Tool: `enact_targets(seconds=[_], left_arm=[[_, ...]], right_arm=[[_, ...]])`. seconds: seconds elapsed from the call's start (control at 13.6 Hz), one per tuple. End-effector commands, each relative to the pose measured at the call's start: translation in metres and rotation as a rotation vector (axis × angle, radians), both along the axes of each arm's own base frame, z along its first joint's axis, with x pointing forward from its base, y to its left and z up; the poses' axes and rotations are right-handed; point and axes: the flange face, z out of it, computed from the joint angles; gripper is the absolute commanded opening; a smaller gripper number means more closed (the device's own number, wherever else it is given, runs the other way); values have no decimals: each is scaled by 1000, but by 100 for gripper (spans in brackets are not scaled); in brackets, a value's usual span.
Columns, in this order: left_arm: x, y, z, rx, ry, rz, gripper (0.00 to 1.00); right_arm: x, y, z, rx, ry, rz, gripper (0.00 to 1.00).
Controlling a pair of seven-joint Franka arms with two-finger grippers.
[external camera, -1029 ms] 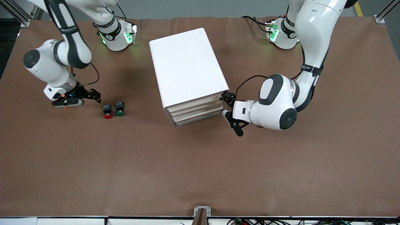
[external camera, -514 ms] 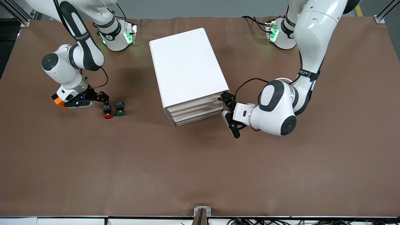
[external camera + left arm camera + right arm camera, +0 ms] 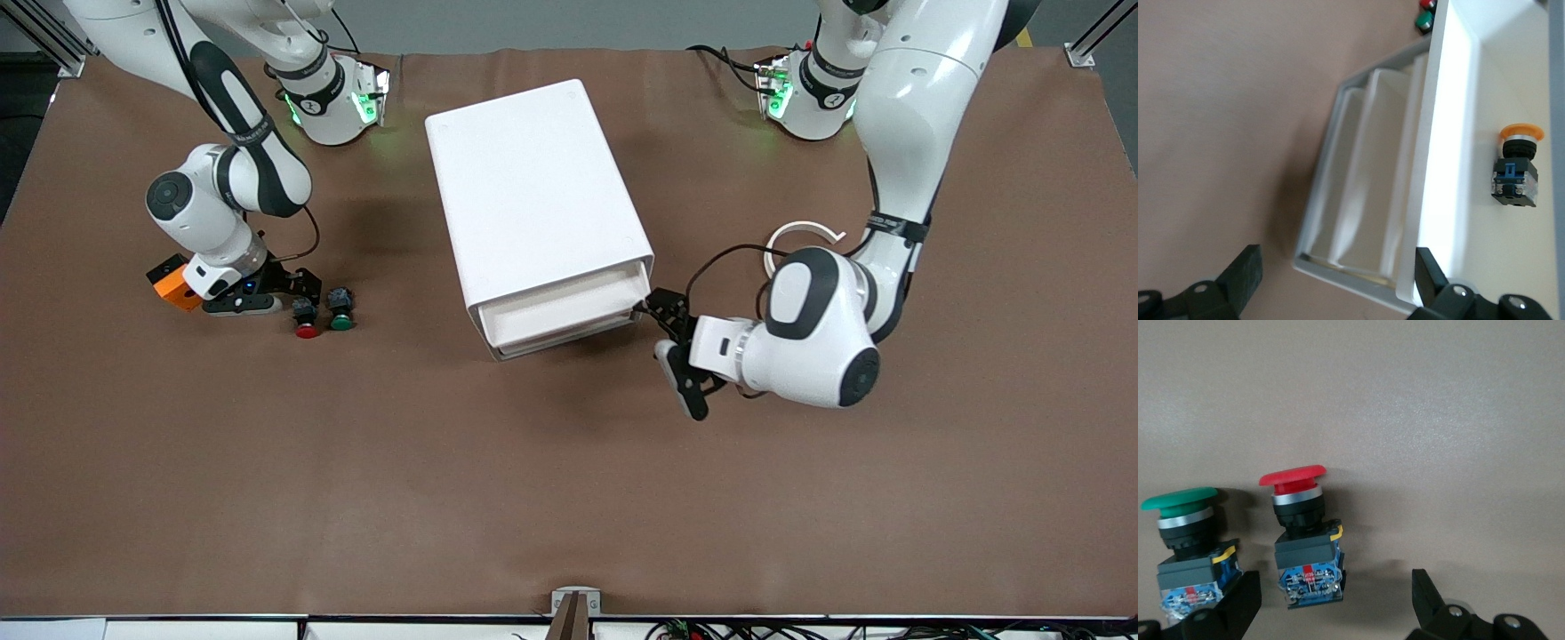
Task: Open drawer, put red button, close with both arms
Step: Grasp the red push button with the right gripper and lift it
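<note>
The red button (image 3: 307,324) lies on its side on the brown table, beside a green button (image 3: 340,318). My right gripper (image 3: 300,290) is open just over the red button's black body. In the right wrist view the red button (image 3: 1302,540) lies between the open fingers (image 3: 1430,599), nearer one of them. The white drawer cabinet (image 3: 532,196) stands mid-table with its top drawer (image 3: 569,300) pulled partly out. My left gripper (image 3: 679,351) is open at the drawer's corner. In the left wrist view one of the fingertips (image 3: 1431,270) sits against the drawer's front wall (image 3: 1423,167).
An orange-capped button (image 3: 1517,167) lies inside the open drawer. An orange square box (image 3: 172,284) sits beside my right gripper, toward the right arm's end of the table. The green button (image 3: 1188,543) touches nothing but lies close to one right finger.
My left gripper has moved toward the front camera and the top drawer has slid out with it. My right gripper has moved from over the orange box to the red button.
</note>
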Motion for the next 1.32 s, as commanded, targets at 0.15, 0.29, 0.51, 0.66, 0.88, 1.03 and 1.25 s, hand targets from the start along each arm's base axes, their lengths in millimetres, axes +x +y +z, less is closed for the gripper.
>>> enact_targets(seconds=[0.15,0.29,0.51,0.66,0.88,1.03,1.25], left_arm=[[10,5,-4,-34,-5,26,100],[7,-3,-6,-34,2,21,100],[-1,-27,-5,-35,15,41,100],[-7,-42,-5,-31,17,40,100],[-13,-54,-8,-27,17,32,100],[-19,-64,-9,-23,19,14,100],[-27,-78,-11,-15,20,1,100]], right_arm=[[1,17,-13,8,23,-45,100],[2,17,-13,9,25,-53,100],[5,18,-14,9,25,-53,100],[6,20,-13,9,22,-46,90],[7,22,-13,9,23,-42,10],[7,22,-13,10,22,-45,0],[8,29,-6,21,29,-105,0]])
